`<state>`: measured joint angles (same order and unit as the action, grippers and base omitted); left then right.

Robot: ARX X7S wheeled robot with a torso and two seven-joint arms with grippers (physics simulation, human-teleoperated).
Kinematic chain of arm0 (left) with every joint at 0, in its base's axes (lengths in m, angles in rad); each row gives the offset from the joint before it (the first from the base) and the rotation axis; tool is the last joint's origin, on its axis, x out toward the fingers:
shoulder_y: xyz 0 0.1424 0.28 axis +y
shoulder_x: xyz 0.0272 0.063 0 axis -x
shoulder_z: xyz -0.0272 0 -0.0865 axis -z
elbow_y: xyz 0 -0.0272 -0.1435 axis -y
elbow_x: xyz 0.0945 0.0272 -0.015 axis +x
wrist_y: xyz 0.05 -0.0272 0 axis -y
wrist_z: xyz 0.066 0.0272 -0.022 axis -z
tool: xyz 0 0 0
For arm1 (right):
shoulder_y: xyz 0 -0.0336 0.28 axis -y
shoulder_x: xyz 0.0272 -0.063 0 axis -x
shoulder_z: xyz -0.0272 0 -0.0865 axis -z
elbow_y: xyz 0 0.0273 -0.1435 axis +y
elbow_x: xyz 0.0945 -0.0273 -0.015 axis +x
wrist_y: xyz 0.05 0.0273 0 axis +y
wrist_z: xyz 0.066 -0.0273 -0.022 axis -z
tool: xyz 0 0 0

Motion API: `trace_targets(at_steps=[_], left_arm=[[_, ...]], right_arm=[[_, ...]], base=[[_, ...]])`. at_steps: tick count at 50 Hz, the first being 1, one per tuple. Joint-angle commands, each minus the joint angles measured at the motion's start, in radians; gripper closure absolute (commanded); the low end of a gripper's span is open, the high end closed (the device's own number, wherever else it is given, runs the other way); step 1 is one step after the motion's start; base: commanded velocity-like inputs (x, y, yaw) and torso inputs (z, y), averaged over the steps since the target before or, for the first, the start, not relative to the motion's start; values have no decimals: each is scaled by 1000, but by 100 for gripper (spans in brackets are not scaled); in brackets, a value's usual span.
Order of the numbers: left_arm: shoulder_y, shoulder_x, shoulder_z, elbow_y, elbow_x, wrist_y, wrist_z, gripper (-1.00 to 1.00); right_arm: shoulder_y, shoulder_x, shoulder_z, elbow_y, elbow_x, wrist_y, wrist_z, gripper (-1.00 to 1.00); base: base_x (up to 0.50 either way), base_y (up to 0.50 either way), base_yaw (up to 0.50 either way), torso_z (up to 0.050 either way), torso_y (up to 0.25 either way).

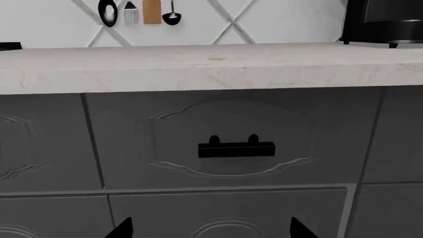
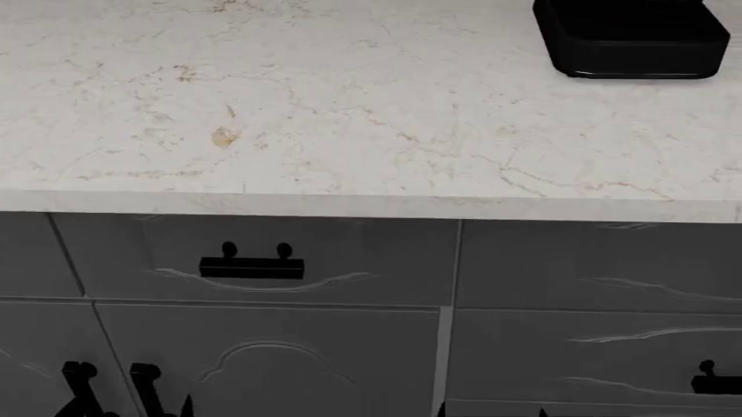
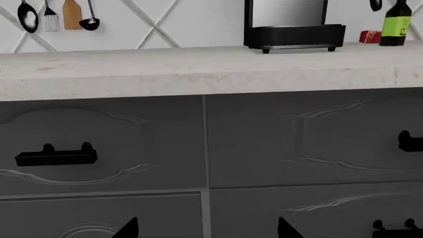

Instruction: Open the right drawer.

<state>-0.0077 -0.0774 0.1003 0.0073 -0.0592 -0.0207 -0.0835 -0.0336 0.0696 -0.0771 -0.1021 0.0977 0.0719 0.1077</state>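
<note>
Claws gape wide and empty, probably to straddle a bar. Ahead of the right claw (image 3: 206, 230), off toward the robot's right, sits the wide dark-grey wavy-carved right drawer (image 3: 310, 141), shut; its black bar handle (image 3: 411, 141) lies farther right, untouched. The left claw (image 1: 211, 230) faces the neighbouring drawer.

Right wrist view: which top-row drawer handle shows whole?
The bar handle on the left drawer; that of the right drawer is cut by the frame edge.
</note>
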Motion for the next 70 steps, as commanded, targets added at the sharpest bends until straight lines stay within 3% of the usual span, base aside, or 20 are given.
trace_targets(at_steps=[1,41,43,67,68,70], left_arm=[[0,-15,16,2,-16,3,-14,-100],[-9,-48,52,-15,-65,23,-55,-100],[-5,-50,55,6,-65,7,-60,-100],[-10,-66,78,-6,-70,18,-81,-100],[-10,-66,80,-5,-71,17,-81,-100],[-12,-67,80,-12,-74,22,-81,-100]], right_arm=[[-5,16,-17,-20,18,16,21,-100],[-4,56,-56,-52,61,43,80,-100],[11,52,-54,49,66,-56,55,-100],[7,73,-78,14,73,-18,87,-100],[59,64,-71,164,69,-168,44,-100],[17,70,-84,82,54,-84,83,-100]], base=[[0,0,0,0,0],[0,-250,0,0,0],[0,-197,0,0,0],[0,-197,0,0,0],[0,-195,0,0,0],[0,-195,0,0,0]])
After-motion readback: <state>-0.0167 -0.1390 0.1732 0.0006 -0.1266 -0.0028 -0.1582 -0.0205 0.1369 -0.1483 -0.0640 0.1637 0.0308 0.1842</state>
